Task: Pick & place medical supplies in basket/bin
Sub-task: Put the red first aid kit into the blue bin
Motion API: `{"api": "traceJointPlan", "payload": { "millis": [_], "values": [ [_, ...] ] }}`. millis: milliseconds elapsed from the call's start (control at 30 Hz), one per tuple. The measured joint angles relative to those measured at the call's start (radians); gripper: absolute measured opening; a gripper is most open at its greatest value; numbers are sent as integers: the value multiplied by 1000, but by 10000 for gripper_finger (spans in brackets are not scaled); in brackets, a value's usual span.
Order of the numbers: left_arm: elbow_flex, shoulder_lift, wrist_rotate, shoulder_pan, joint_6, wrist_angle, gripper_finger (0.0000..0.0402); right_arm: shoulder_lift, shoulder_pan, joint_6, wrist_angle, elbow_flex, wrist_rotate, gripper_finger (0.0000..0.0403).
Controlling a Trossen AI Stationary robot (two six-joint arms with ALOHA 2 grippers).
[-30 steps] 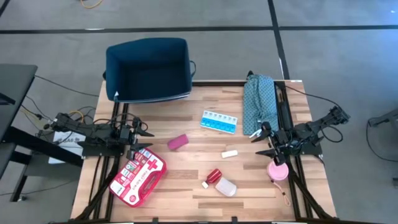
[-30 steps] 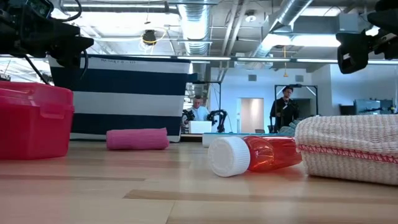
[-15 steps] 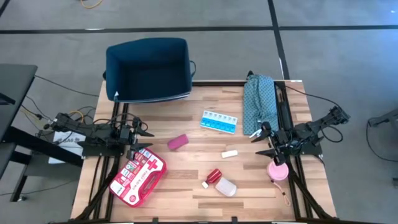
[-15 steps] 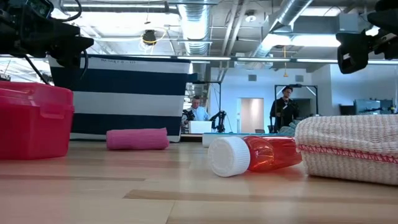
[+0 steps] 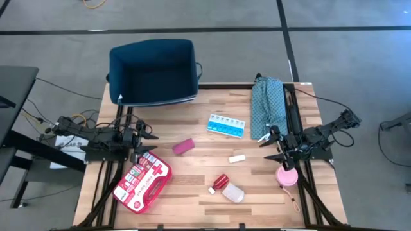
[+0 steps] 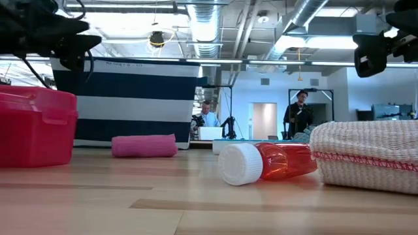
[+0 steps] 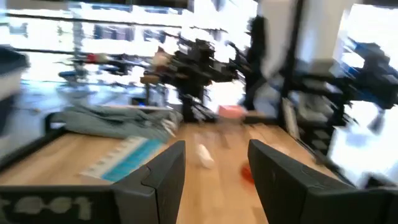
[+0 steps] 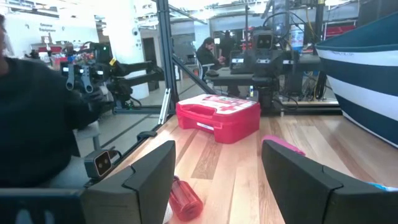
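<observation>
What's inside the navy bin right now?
In the high view the navy bin shows only its dark floor, no supplies in it. The strip along its near wall is hidden by the rim, so that part is unseen.

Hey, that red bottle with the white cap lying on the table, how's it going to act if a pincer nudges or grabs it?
The bottle lies on its side and looks round, so a nudge would probably roll it. Its clear plastic looks smooth and possibly slippery. It seems light, so a sideways touch may push it toward the woven pad beside it.

Navy bin (image 5: 154,72) w/ white stripes, red-white case (image 5: 142,185), lt-blue pill organizer (image 5: 226,126), magenta block (image 5: 183,147), teal patterned cloth (image 5: 266,106)
</observation>
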Motion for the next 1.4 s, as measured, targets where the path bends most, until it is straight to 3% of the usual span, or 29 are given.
{"api": "traceJointPlan", "payload": {
  "millis": [333, 567, 700, 867, 1200, 1300, 1400],
  "values": [
    [0, 0, -381, 1, -93, 64, 167, 0, 0, 0, 0, 0, 0, 234],
    [1, 0, -422, 1, -306, 156, 167, 0, 0, 0, 0, 0, 0, 234],
    [2, 0, -361, 1, -356, 195, 167, 0, 0, 0, 0, 0, 0, 234],
    [-5, 17, -236, 0, -285, 427, 167, 0, 0, 0, 0, 0, 0, 234],
    [-2, 161, -2, 0, -254, 708, 167, 0, 0, 0, 0, 0, 0, 234],
    [48, 222, 118, -3, -232, 721, 167, 0, 0, 0, 0, 0, 0, 234],
    [130, 304, 172, -12, -181, 727, 167, 0, 0, 0, 0, 0, 0, 234]
  ]
}}
